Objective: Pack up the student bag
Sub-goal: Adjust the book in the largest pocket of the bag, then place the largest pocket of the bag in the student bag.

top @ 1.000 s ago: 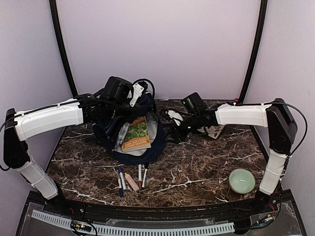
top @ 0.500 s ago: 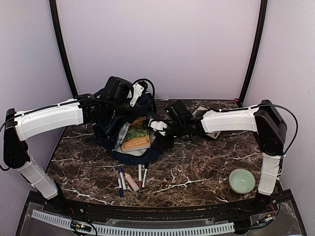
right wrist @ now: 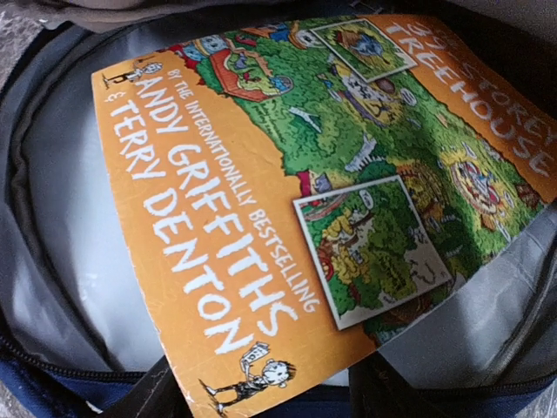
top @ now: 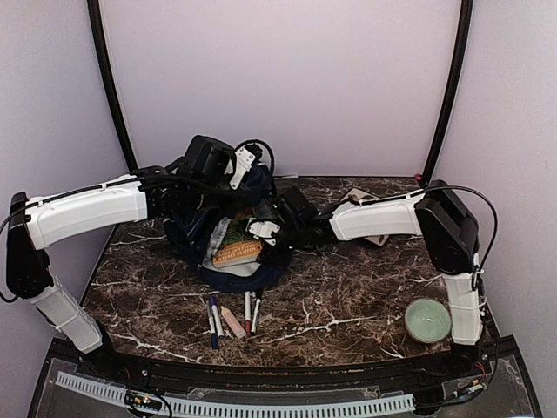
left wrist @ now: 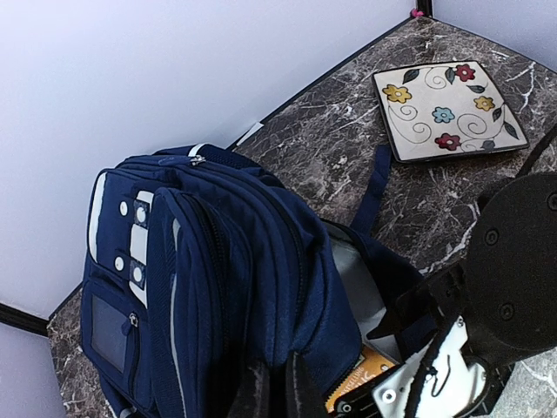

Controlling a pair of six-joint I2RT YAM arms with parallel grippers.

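Within 1 second the right pincer (right wrist: 265, 389) had swung over the student bag (left wrist: 218, 261), pinched agape beneath the closed left pincer (left wrist: 274, 394), its half-parted jaws gripping the Treehouse paperback (right wrist: 287, 174), probably to push it deeper.

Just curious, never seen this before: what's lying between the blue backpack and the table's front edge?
A short row of pens and markers, loose on the marble table just in front of the student bag. The top view shows it.
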